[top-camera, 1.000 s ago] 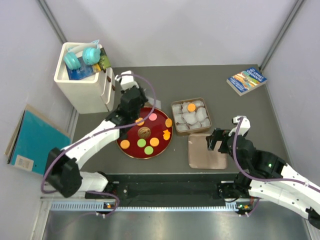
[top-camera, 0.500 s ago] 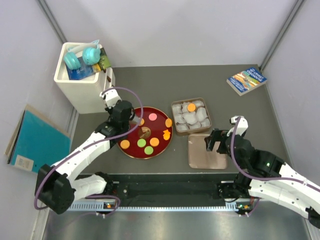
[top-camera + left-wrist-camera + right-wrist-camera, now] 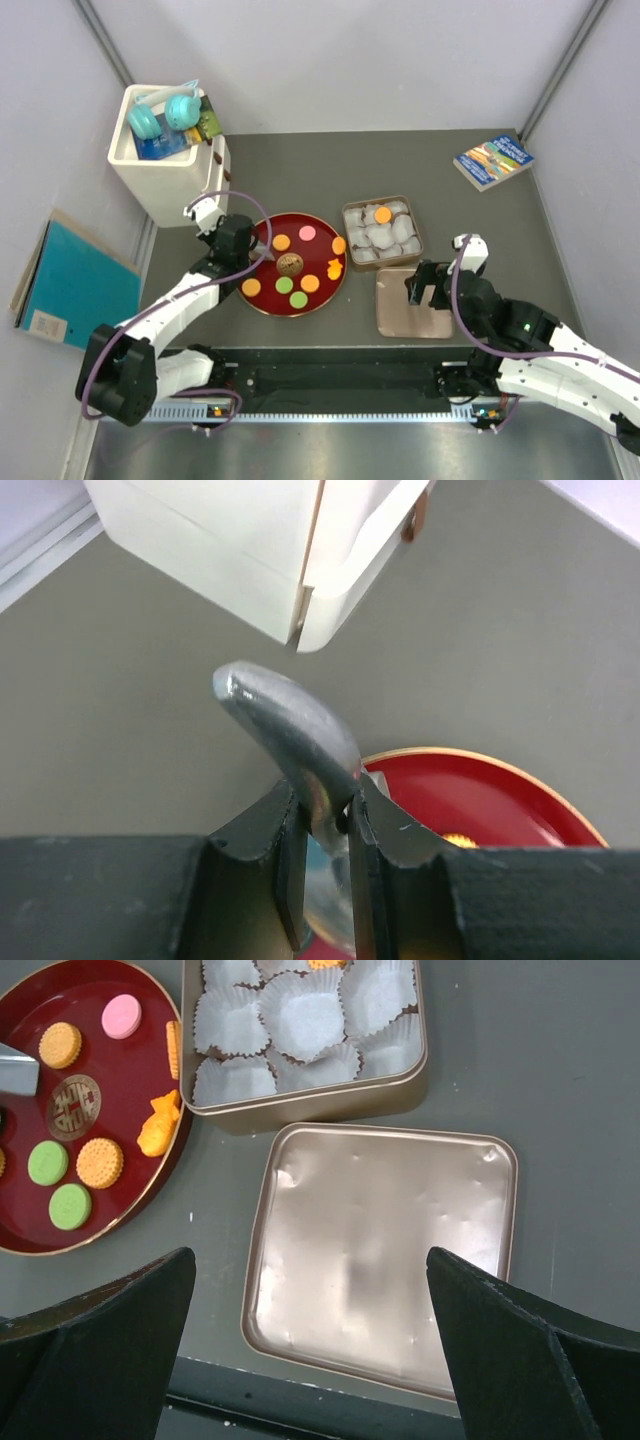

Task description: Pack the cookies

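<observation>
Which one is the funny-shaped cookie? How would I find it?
Find the round red plate in the middle of the table, left of the gold tin of white paper cups. On the plate's right side, toward the tin, lies an orange cookie. The other cookies are neat round discs; this one is lumpy and uneven.

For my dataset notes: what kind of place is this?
Probably a robot test booth, not a kitchen: plain white walls enclose a gray table with staged props, a red plate of cookies and a tin.

Orange, green, pink cookies (image 3: 284, 285) lie flat on plate (image 3: 270, 301).
</observation>
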Controlling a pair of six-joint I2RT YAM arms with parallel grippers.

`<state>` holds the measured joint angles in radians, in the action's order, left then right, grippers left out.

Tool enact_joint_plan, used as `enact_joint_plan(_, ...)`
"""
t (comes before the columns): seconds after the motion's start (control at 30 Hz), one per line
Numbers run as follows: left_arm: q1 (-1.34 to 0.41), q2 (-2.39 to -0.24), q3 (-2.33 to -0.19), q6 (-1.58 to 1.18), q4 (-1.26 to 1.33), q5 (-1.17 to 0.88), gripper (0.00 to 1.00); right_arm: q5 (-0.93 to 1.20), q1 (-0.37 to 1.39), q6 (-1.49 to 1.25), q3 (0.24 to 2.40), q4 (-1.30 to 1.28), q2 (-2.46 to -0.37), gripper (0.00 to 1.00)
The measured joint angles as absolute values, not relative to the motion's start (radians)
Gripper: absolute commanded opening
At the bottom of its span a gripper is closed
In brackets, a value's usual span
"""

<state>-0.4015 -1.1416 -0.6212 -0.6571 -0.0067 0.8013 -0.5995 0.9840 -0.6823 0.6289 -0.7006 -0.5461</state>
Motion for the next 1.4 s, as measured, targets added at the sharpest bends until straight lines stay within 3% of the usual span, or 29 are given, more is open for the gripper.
enact_joint_plan(0.5,-0.321,-1.226,-0.316,-0.744,0.635,0.682,0.0,-0.599,0.984,-0.682,0.627,-0.675,-0.545,0.98)
enact_joint_plan(0.77,-0.31,-1.385,-0.299,-0.758,0.881,0.583,0.0,-0.599,0.984,-0.682,0.609,-0.667,-0.546,0.99)
enact_joint_plan(1.4,-0.314,-1.573,-0.37,-0.766,1.042,0.614,0.0,-0.593,0.984,-0.683,0.608,-0.649,-0.586,0.99)
